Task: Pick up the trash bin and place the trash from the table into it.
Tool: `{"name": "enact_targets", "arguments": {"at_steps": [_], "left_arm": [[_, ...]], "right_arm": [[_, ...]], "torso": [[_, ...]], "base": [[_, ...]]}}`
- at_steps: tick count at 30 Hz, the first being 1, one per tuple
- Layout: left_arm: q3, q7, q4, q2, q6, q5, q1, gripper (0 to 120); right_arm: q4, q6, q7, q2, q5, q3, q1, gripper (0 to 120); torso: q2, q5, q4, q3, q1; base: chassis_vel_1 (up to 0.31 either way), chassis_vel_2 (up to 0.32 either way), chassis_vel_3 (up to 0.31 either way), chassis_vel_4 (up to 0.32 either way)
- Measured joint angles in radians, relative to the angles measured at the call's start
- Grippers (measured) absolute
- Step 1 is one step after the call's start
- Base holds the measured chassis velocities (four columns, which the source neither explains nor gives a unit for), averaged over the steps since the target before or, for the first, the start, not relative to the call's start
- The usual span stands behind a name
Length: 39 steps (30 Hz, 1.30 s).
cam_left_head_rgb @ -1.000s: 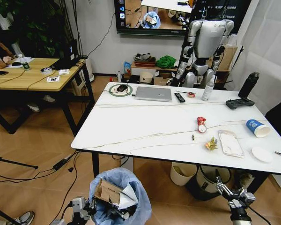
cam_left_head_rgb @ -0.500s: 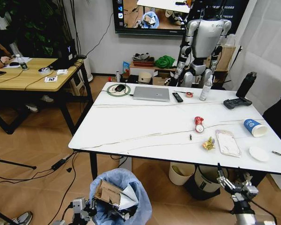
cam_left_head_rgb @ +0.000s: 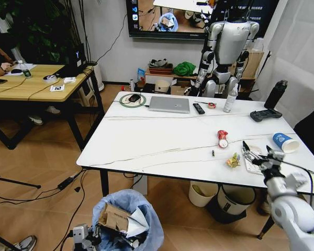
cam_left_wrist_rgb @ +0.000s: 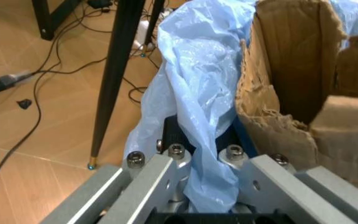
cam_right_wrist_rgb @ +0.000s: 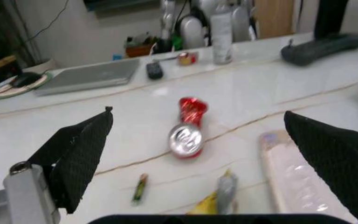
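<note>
Trash bin [cam_left_head_rgb: 126, 222], already holding torn cardboard [cam_left_head_rgb: 115, 217], hangs below the table [cam_left_head_rgb: 162, 144] pinched by the left gripper [cam_left_head_rgb: 81, 236], while the right gripper [cam_left_head_rgb: 259, 155], fingers spread, hovers near the remaining crushed red can [cam_left_head_rgb: 222, 138] and yellow wrapper [cam_left_head_rgb: 234, 161].

Left gripper [cam_left_wrist_rgb: 207, 154] pinching trash bin [cam_left_wrist_rgb: 197, 88] liner — cardboard [cam_left_wrist_rgb: 291, 70] inside.
</note>
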State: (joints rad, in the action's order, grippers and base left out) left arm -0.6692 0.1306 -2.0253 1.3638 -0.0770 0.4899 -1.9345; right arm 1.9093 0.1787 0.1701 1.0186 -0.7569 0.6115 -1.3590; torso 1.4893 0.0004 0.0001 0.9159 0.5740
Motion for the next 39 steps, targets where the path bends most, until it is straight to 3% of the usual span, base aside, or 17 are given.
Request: {"name": "enact_targets", "arguments": {"at_steps": [4,15,23,32,39], "left_arm": [[-0.002,-0.005,-0.005,0.002,-0.009,-0.003,0.004,0],[0.010,-0.008,-0.004,0.004,-0.017,-0.007,0.017,0],[0.007,-0.008,-0.002,0.011,-0.013,-0.010,0.010,0],[0.007,-0.007,-0.001,0.023,-0.011,-0.017,0.008,0],[0.004,-0.006,-0.005,0.030,-0.009,-0.019,0.003,0]], "right_arm": [[0.082,0.111,0.014,0.042,-0.038,-0.012,-0.042,100],[0.015,0.129,0.060,0.171,0.021,-0.028,-0.050,100],[-0.050,0.111,0.056,0.179,-0.004,-0.014,0.006,100],[-0.111,0.093,0.034,0.172,-0.005,-0.021,0.045,92],[-0.151,0.079,0.018,0.158,-0.005,-0.023,0.066,72]], "torso": [[0.000,-0.0005,-0.0003,0.000,0.000],[0.000,-0.0003,-0.0003,0.000,0.000],[0.000,-0.0004,-0.0002,0.000,0.000],[0.000,-0.0003,-0.0002,0.000,0.000],[0.000,-0.0004,-0.0002,0.000,0.000]], "base": [[0.000,0.000,0.000,0.000],[0.000,0.000,0.000,0.000],[0.000,0.000,0.000,0.000],[0.000,0.000,0.000,0.000],[0.000,0.000,0.000,0.000]]}}
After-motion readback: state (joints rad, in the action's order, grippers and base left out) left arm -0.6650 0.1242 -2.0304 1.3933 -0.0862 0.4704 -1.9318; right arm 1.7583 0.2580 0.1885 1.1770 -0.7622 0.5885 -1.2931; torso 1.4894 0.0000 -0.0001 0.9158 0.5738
